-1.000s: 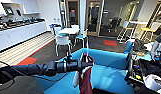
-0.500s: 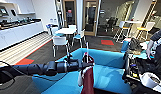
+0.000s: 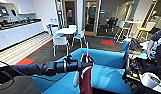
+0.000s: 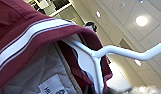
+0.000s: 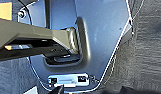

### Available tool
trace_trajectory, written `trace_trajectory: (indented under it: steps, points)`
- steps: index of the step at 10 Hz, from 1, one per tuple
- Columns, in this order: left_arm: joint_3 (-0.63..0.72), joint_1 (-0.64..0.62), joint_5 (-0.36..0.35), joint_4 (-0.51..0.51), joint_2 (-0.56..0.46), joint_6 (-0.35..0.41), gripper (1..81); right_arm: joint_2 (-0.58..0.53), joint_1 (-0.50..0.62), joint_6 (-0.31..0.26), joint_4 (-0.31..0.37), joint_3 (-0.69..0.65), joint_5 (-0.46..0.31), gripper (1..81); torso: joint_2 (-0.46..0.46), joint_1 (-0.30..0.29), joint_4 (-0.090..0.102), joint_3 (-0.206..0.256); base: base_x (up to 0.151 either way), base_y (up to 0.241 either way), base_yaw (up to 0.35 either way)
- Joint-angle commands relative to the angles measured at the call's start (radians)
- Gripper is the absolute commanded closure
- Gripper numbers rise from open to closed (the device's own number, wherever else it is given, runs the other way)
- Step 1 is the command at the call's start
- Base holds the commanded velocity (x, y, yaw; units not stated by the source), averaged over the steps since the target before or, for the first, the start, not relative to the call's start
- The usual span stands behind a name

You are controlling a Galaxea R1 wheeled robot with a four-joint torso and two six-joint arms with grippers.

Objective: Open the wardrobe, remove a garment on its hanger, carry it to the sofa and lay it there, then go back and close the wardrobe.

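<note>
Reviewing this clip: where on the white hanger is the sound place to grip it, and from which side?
On the hanger neck just above the maroon jacket collar, coming in level from the side, as the left gripper does: the stem stands upright and bare there, and the jacket hangs freely over the sofa.

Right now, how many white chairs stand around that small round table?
4: one chair nearest, in front; one at its right; one behind; one at its left. Others may be hidden.

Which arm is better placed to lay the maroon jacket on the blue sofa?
The left. Its gripper holds the hanger with the maroon jacket hanging directly over the blue sofa. The right wrist view shows just robot parts above carpet.
</note>
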Motion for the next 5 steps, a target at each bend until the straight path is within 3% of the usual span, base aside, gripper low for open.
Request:
trace_trajectory:
  steps: [1,4,5]
  points:
    - [0.040,-0.170,-0.094,0.036,-0.004,0.016,81.1,-0.005,0.014,-0.003,-0.010,0.001,-0.064,1.0,0.000,0.000,0.000,0.000,0.000,0.000,0.000]
    - [0.040,-0.170,-0.097,0.036,-0.002,0.016,81.1,-0.005,0.014,-0.003,-0.010,-0.001,-0.064,1.0,0.000,0.000,0.000,0.000,0.000,0.000,0.000]
    - [0.044,-0.170,-0.097,0.036,-0.002,0.016,81.1,-0.005,0.014,-0.003,-0.010,-0.002,-0.064,1.0,0.000,0.000,0.000,0.000,0.074,0.000,0.000]
